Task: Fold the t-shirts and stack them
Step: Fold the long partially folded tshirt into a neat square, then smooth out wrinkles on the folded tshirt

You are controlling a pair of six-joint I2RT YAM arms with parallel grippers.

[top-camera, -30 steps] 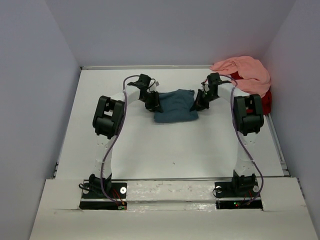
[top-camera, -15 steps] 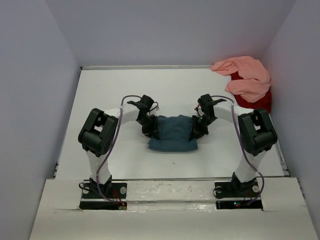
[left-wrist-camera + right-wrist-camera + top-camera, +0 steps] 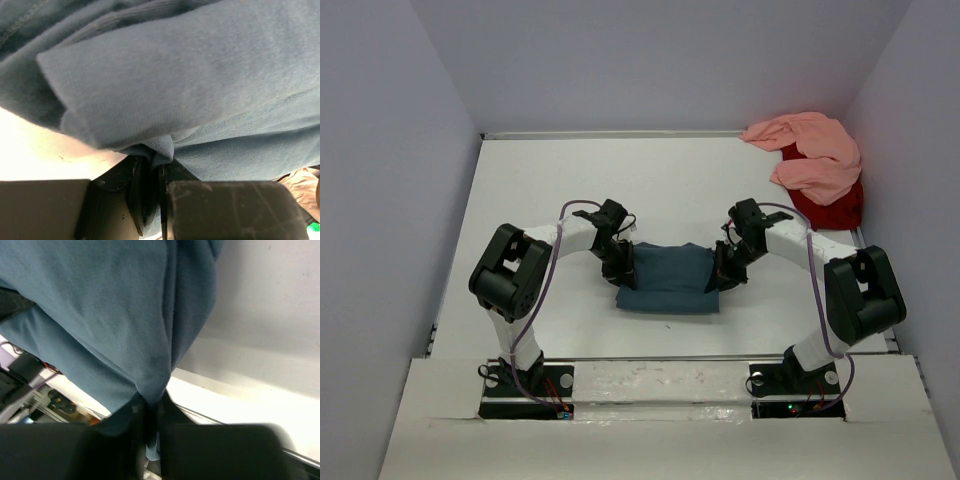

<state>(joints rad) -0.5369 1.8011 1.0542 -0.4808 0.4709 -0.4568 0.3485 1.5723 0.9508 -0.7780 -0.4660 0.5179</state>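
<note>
The left tool [image 3: 622, 272] and the right tool [image 3: 723, 276] each pinch a side of the blue shirt [image 3: 668, 282] and have dragged it toward the counter's [image 3: 520, 190] near edge, maybe to finish its fold.

Teal-blue t-shirt [image 3: 667, 280]: plain dark teal-blue; paler blue-grey close up in wrist views, seam stitching same shade. Pink t-shirt [image 3: 815, 150]: solid salmon pink. Red t-shirt [image 3: 830, 208]: solid deep red. Table [image 3: 520, 200]: plain white. Walls [image 3: 660, 60]: pale lavender-grey, unpatterned. Arms [image 3: 575, 232]: white links w/ black joints. Cables [image 3: 811, 290]: purple. Left gripper [image 3: 620, 272] & right gripper [image 3: 723, 275]: matte black.
</note>
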